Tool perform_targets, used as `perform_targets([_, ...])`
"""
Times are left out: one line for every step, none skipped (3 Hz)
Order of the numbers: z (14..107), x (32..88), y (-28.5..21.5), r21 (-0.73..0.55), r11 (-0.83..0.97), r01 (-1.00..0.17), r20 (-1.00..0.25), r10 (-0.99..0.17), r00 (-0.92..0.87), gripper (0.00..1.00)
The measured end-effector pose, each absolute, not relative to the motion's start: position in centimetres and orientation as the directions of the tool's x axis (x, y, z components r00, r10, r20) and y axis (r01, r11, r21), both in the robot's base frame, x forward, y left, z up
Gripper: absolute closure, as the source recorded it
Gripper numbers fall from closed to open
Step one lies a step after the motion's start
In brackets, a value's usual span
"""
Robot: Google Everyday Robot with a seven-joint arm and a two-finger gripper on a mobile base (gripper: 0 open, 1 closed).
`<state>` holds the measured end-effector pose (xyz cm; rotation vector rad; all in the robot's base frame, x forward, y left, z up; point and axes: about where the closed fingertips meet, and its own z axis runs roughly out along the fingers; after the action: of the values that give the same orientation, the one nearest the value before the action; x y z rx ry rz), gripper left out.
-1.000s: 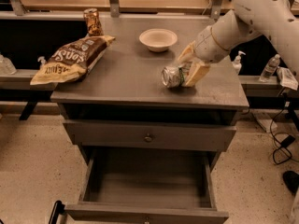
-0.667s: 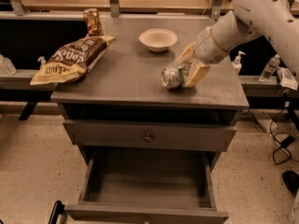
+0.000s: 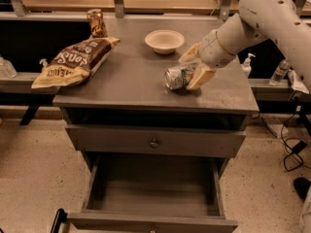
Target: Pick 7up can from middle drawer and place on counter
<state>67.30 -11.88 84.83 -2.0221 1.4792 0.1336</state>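
The 7up can [image 3: 174,77], silver with green print and dented, lies on its side on the grey counter [image 3: 126,81], right of centre. My gripper [image 3: 193,68] reaches in from the right. Its tan fingers [image 3: 200,76] stand on either side of the can's right end and are opening. The middle drawer [image 3: 153,191] is pulled open below the counter. Its flat floor is bare and its front panel is at the bottom edge of the view.
A white bowl [image 3: 164,41] stands behind the can. A brown chip bag [image 3: 73,62] lies at the counter's left edge, with a brown-copper can [image 3: 96,23] upright behind it. The upper drawer [image 3: 154,141] is closed. Cables lie on the floor at the right.
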Motion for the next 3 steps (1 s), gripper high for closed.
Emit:
perform_targets([84.7, 67.3, -11.7, -0.418, -0.18, -0.89, -0.427, -0.826, 0.368, 0.0])
perform_targets([84.8, 67.3, -11.8, -0.418, -0.184, -0.89, -0.435, -0.82, 0.373, 0.0])
perform_targets([86.6, 66.8, -12.2, -0.421, -0.218, -0.88, -0.508, -0.747, 0.428, 0.0])
